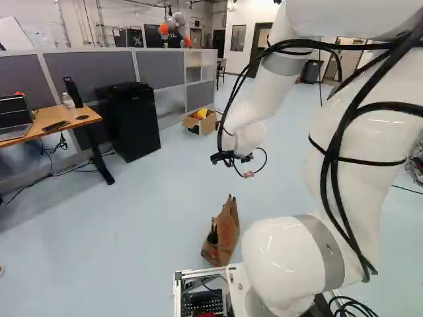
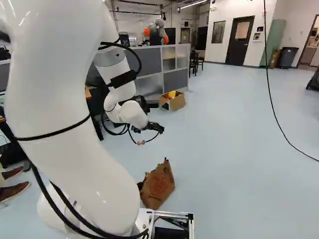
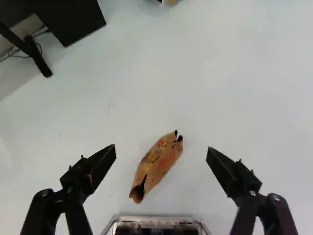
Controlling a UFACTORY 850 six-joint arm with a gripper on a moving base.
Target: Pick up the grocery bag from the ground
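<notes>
The brown paper grocery bag (image 1: 223, 232) stands on the floor just ahead of the base, its top narrow and crumpled. In the right base view the same bag (image 2: 159, 185) shows its broad printed side. My gripper (image 1: 232, 158) hangs in the air above and beyond it, touching nothing. Seen from the wrist, the gripper (image 3: 161, 152) is wide open, and the bag (image 3: 156, 165) lies far below, in line with the gap between the fingers.
A cardboard box (image 2: 172, 101) with yellow and orange things sits by the grey partition (image 1: 92, 69). At the left of the left base view are a desk (image 1: 66, 117) and a black cabinet (image 1: 129, 120). Another robot (image 2: 156, 31) stands behind the partition. A person's shoes (image 2: 15, 191) show beside the arm.
</notes>
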